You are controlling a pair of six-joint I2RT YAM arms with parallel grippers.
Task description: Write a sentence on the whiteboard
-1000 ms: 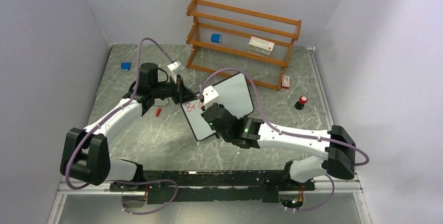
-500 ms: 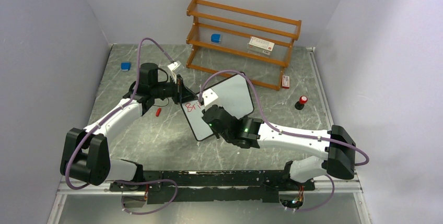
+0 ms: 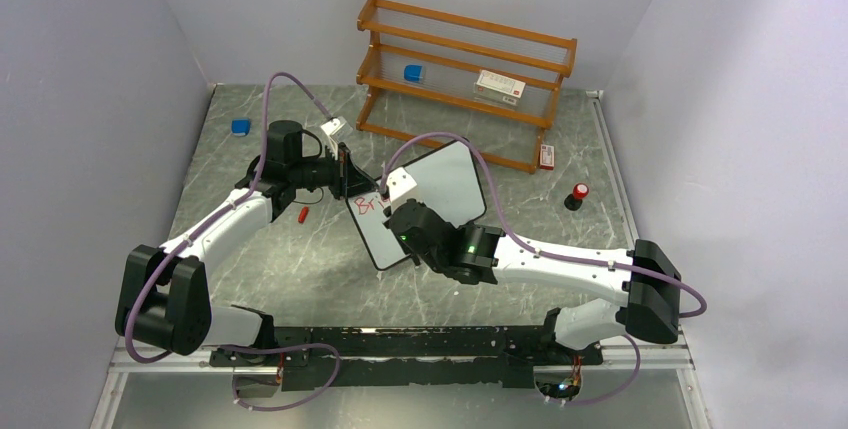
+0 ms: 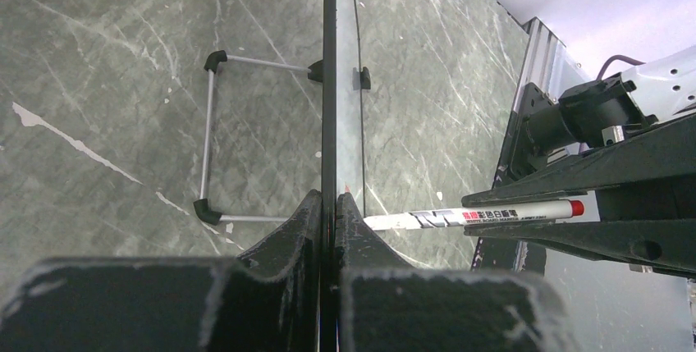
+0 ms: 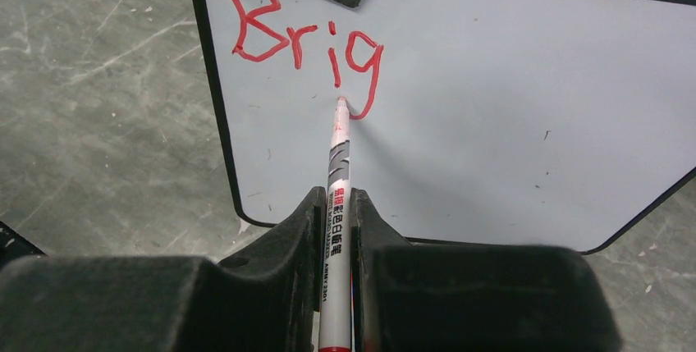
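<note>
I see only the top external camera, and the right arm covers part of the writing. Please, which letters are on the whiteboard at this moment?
Observer: In the right wrist view the whiteboard reads "Brig" in red.
Operator: Does the pen touch the surface?
Observer: The marker, gripped in the right gripper, has its tip at the lower tail of the "g" and appears to touch.
Operator: Does the left gripper really hold the whiteboard?
Observer: Yes. In the left wrist view the left gripper is closed on its black edge.
</note>
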